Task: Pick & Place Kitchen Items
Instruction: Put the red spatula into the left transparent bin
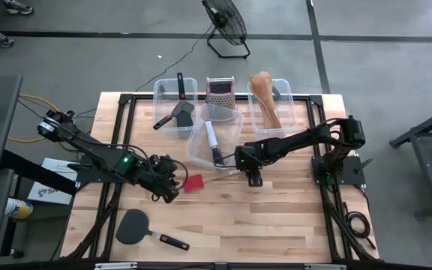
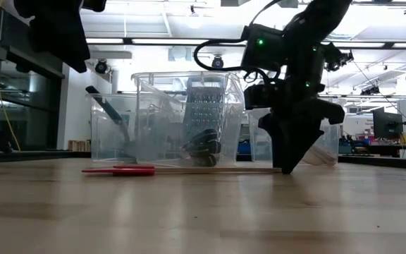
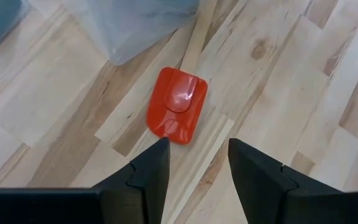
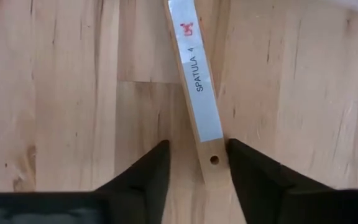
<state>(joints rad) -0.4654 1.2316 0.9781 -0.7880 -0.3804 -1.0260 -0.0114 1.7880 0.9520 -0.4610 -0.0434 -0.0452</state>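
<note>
Two tools are over the tabletop (image 1: 276,217). My right tool (image 4: 199,163) is down at the wooden handle end of the red spatula (image 3: 178,113), which lies flat on the tabletop just in front of the middle bin (image 1: 201,146). The fingers (image 4: 143,177) stand on both sides of the handle end and a small gap shows on the left side only, so they do not clench it yet. The label on the handle reads "SPATULA 4". My left tool (image 3: 197,165) hovers just beside the red blade with parted fingers and holds nothing. One black spatula (image 1: 135,226) lies near the front edge, well apart from both tools. The middle bin holds a knife (image 1: 213,141). The left bin (image 1: 162,91) holds black utensils, and the right bin (image 1: 282,88) holds wooden spoons (image 1: 265,97). Between these two bins stands a grater (image 1: 219,91).
</note>
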